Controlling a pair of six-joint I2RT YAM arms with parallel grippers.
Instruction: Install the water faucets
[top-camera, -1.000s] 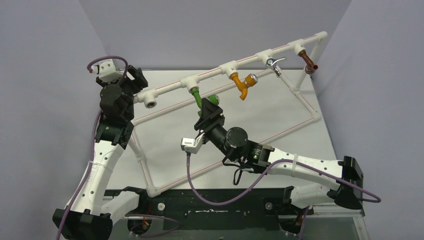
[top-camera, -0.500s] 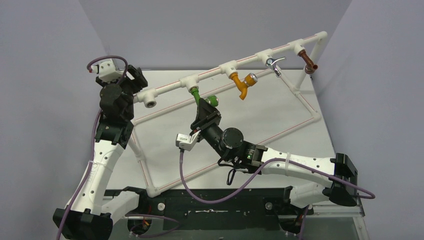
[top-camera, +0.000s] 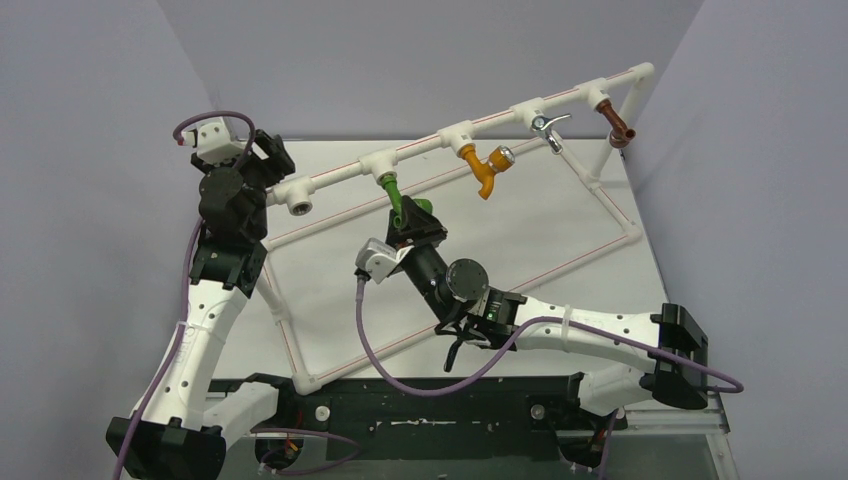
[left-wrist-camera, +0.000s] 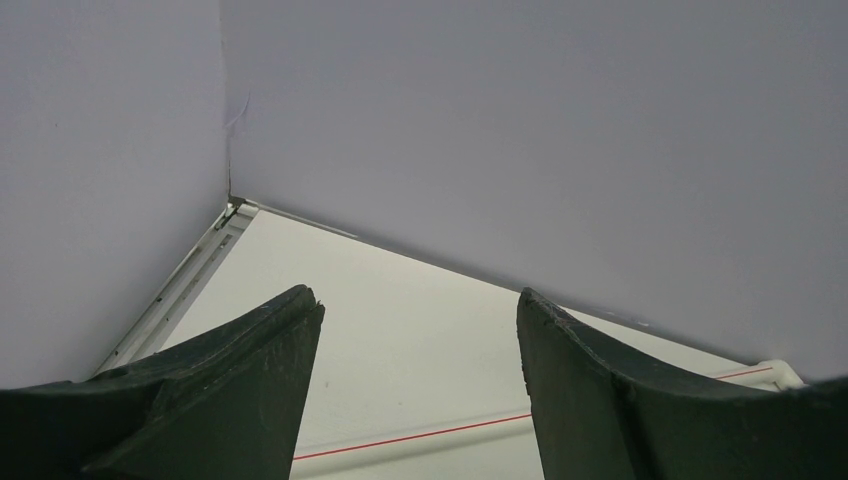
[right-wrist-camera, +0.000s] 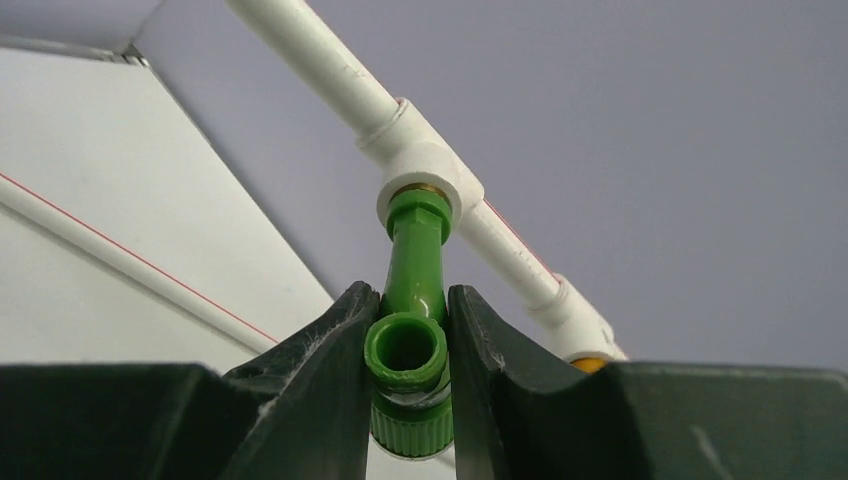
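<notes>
The right tool (right-wrist-camera: 410, 300) is clamped narrowly on the small bright green plastic tap (right-wrist-camera: 417, 255), whose long axis runs from the jaws straight up the frame's centre into the white pipe tee (right-wrist-camera: 425, 170), while the left tool (top-camera: 262, 150) gapes empty, well apart at the overhead view's upper left.

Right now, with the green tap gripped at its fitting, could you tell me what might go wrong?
1. The right end effector is shut on the green tap away from the fitting; an off-axis turn could cross-thread it.
2. The left end effector is open on nothing, so the pipe looks unbraced and may twist.
3. The green tap's round body could slip in that grip.
</notes>
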